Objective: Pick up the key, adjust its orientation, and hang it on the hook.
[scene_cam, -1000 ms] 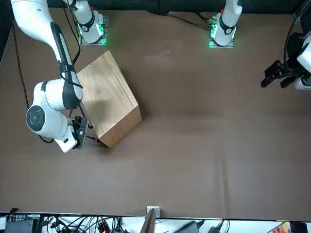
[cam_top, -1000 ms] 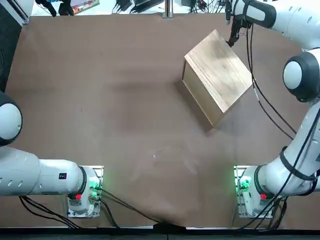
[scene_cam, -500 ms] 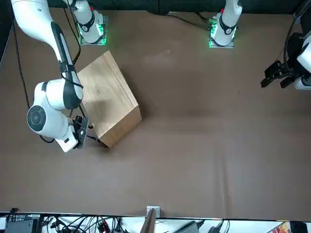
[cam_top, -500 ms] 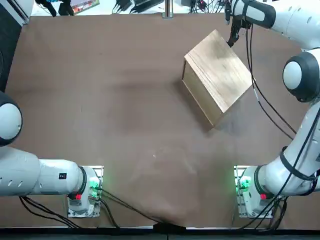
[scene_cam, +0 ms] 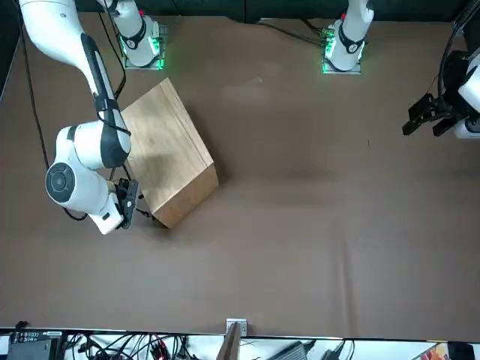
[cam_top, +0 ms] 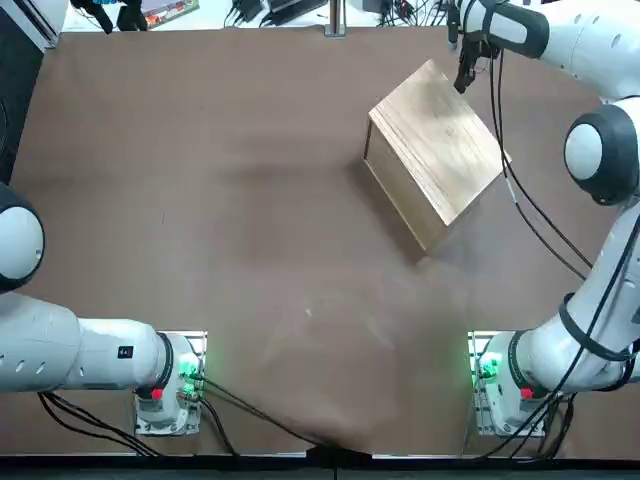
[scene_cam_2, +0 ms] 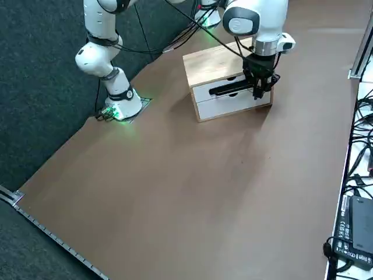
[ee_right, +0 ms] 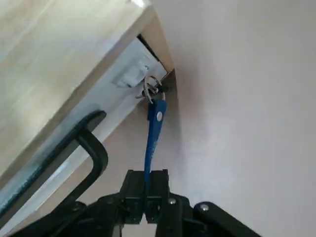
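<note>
My right hand point(ee_right: 146, 197) has edged slightly toward the box, pinching the blue key point(ee_right: 152, 140) by its tail. Its ring sits at the hook point(ee_right: 132, 75) on the box point(cam_top: 437, 150) front; hanging looks nearly done.

It was a robotics lab: a brown table point(cam_top: 200, 180), cables point(cam_top: 270, 10) along its edge, and dark carpet point(scene_cam_2: 41, 76).

One wooden drawer box point(cam_top: 435, 155), one key point(ee_right: 153, 131), one hook point(ee_right: 132, 75).
</note>
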You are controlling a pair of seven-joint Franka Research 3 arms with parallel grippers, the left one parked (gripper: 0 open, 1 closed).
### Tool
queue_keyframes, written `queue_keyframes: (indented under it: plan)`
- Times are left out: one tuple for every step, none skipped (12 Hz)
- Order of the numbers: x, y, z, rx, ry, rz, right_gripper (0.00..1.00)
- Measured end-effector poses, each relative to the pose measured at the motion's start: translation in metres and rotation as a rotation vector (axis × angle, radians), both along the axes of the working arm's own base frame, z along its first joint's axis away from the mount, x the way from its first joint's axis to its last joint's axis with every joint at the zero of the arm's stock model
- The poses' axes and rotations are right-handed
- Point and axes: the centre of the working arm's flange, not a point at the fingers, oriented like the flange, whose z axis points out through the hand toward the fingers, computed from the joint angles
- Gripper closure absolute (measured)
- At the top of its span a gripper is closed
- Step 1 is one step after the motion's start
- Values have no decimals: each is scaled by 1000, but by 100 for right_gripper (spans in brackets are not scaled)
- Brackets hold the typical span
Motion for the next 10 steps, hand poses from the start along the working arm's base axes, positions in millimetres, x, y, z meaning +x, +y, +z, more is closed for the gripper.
queue_keyframes:
  plan:
    - [0, 0, 0, 0, 1, 0, 96]
    - [0, 0, 0, 0, 1, 0, 96]
    - [0, 0, 0, 0, 1, 0, 96]
    - [0, 0, 0, 0, 1, 0, 96]
    - [0, -1, 0, 0, 1, -1, 96]
    - [0, -1, -1, -1, 1, -2, 96]
    - [0, -1, -1, -1, 1, -2, 94]
    - [0, -2, -1, -1, 1, -3, 94]
    - [0, -2, -1, -1, 1, -3, 88]
    - [0, -3, -1, -2, 1, -3, 77]
